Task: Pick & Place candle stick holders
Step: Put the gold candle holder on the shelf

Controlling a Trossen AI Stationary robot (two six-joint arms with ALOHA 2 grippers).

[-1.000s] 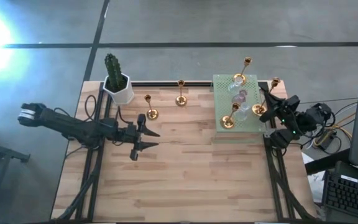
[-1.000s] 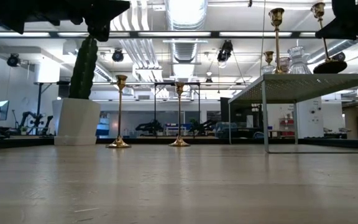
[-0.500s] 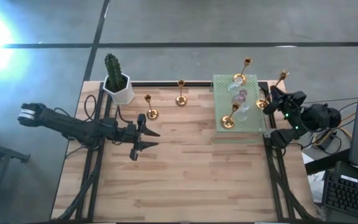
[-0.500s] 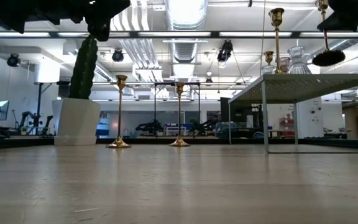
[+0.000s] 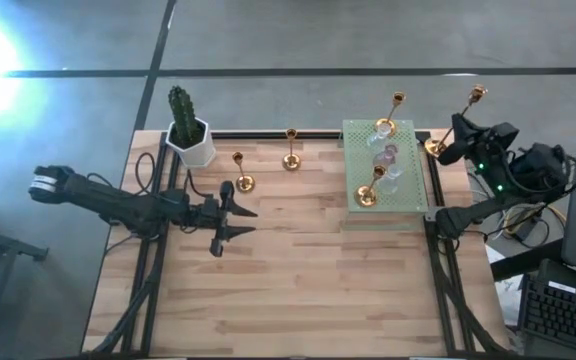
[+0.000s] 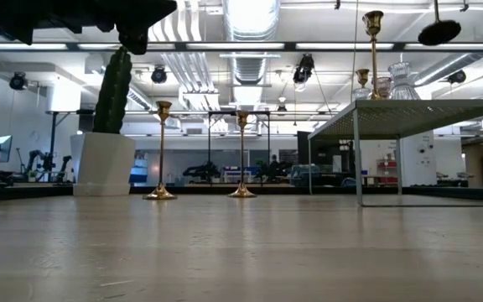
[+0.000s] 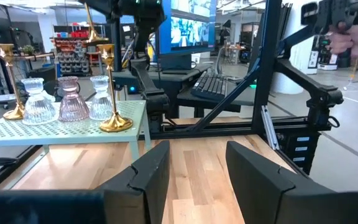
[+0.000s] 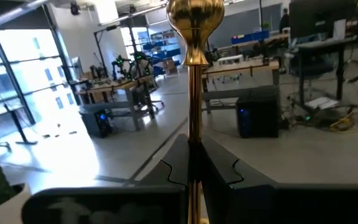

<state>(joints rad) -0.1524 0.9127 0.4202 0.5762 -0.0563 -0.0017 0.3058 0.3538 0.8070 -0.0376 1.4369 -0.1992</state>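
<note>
My right gripper (image 5: 457,128) is past the table's far right corner, shut on a tall gold candle stick holder (image 5: 468,106) held high; its round base (image 6: 439,32) shows at the top of the low view. Two gold holders (image 5: 243,182) (image 5: 290,160) stand on their bases on the wood near the far edge. Two more gold holders (image 5: 367,196) (image 5: 385,126) and three glass ones (image 5: 389,154) stand on the raised green mat (image 5: 411,195). My left gripper (image 5: 236,222) is open and empty over the table's left middle. My right gripper pinches the holder's thin stem (image 8: 194,118) between its two fingers (image 8: 219,171), which lie across the stem. The cup end (image 8: 194,12) stands beyond the fingers. The holder is lifted clear, about upright, with its cup end (image 5: 478,95) up and its base (image 5: 433,148) down.
A white pot with a green cactus (image 5: 188,135) stands at the far left corner. The mat is a raised perforated shelf on thin legs (image 6: 357,155). Bare wood spreads over the table's middle and near half. A keyboard and cables lie off the right edge.
My right gripper has risen and gone toward the table's right and far edges, carrying the gold holder from just over the mat's right side to well above and beyond it. The holder stays about upright in the hold.
</note>
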